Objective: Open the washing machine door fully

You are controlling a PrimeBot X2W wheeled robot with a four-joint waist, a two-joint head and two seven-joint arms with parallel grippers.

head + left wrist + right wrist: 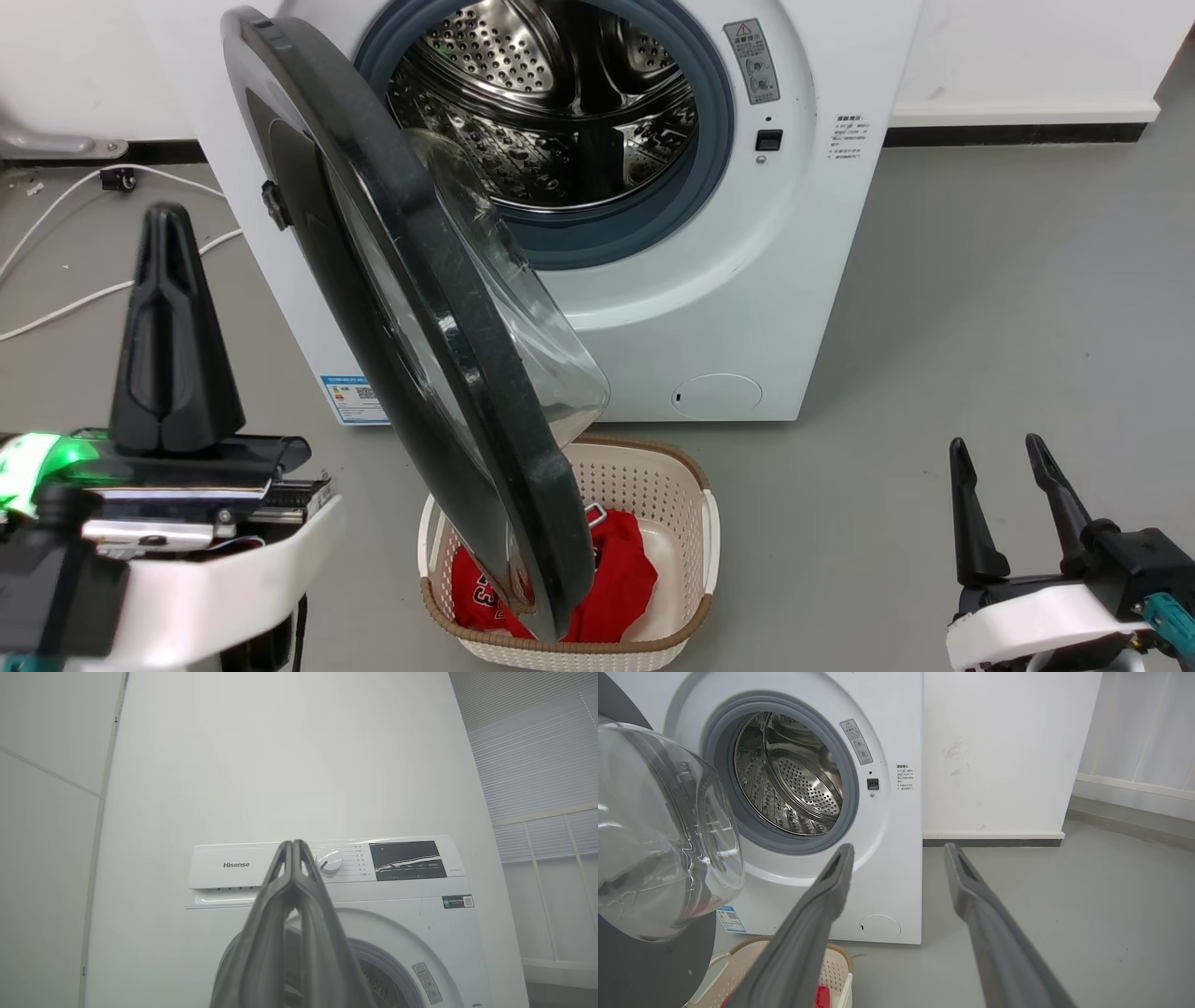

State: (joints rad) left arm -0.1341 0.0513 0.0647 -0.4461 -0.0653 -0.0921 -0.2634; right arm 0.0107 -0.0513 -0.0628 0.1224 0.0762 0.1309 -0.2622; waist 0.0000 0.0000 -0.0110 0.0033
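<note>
The washing machine door [411, 308] is a glossy black round door with a bulging clear glass bowl [658, 830]. It stands swung out from the white machine [747, 280], edge-on toward me, hinged at its left. The steel drum [551, 103] lies exposed. My left gripper [168, 219] is shut with nothing in it, raised left of the door's outer face and apart from it. In the left wrist view its closed fingertips [293, 845] point at the control panel. My right gripper [1001, 448] is open and empty, low at the right, away from the machine.
A cream laundry basket [672, 467] holding a red garment [621, 569] sits on the grey floor right under the door's lower edge. White cables [65, 299] lie on the floor at the left. Bare floor [1008, 308] stretches to the right of the machine.
</note>
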